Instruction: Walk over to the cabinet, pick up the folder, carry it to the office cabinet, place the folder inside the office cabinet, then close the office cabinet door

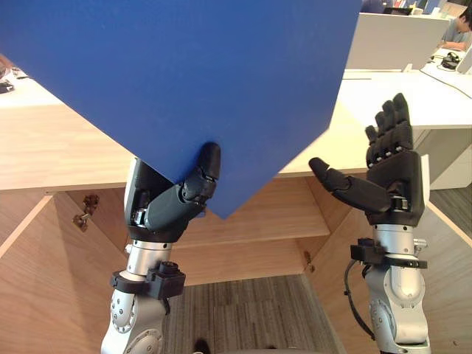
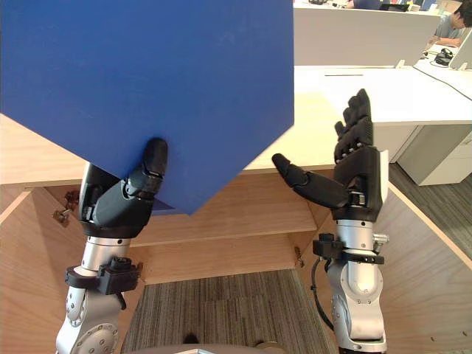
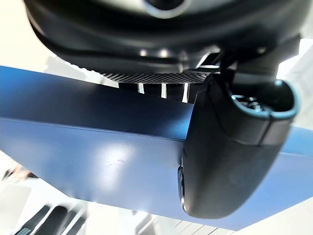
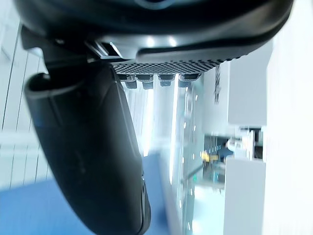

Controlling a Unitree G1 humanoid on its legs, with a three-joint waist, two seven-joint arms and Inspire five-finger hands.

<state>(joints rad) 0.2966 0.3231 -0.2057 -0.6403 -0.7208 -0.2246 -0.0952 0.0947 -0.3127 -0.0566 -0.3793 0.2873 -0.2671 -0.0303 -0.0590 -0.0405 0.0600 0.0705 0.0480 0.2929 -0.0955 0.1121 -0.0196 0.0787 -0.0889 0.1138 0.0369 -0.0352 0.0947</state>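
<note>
1. Left eye view: the left robot hand [image 1: 177, 206] pinches the blue folder [image 1: 184, 81] near its lowest corner, and the folder rises tilted above that hand. The right robot hand [image 1: 394, 177] stands spread and empty just beside the folder's edge, apart from it.
2. Right eye view: the open cabinet [image 2: 251, 214] and its shelf lie below both hands.
3. Left wrist view: the thumb [image 3: 234, 147] lies flat on the folder. The hold looks narrow, so steadying the free edge with the right robot hand before lowering seems wise.
4. Right wrist view: the fingers are straight and the folder is untouched.
</note>
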